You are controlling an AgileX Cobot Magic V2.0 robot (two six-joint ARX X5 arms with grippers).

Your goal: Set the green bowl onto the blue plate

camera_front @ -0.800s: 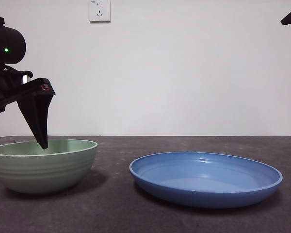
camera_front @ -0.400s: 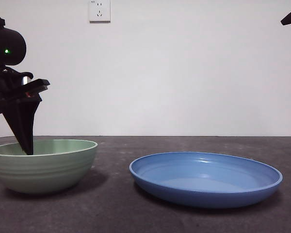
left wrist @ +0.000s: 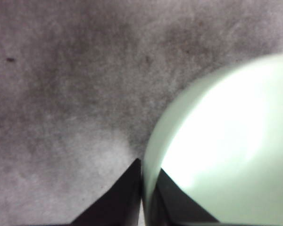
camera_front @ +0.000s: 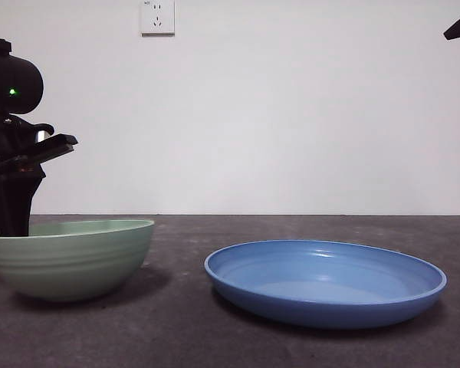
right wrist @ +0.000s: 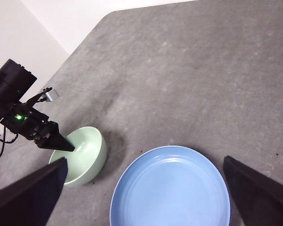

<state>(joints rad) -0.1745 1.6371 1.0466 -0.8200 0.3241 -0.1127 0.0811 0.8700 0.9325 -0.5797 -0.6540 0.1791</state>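
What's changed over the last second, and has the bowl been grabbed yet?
The left gripper has come down and out to the green bowl's far-side rim; its jaws now straddle the wall, nearly shut on it. The bowl looks slightly tilted, barely lifted. The blue plate and the waiting right gripper stayed put.

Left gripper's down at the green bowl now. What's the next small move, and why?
Probably a short straight lift. In the left wrist view the left gripper has one jaw on each side of the green bowl rim, pinched on it. The bowl looks slightly tilted, and the blue plate sits apart beside it, so it must clear that raised rim first.
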